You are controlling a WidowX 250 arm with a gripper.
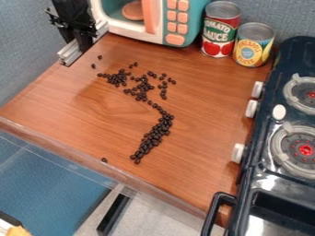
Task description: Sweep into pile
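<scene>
Dark beans (155,133) straggle across the counter (206,110) from far left toward the near edge. The gripper (80,40) is far left, its state unclear.

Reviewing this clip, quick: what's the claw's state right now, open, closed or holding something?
Claw: at the upper left by a silver bar; open or closed, and whether it grips the bar, cannot be told.

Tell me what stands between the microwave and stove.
The red-labelled can and yellow-labelled can stand between the microwave and the stove, in the camera view.
</scene>
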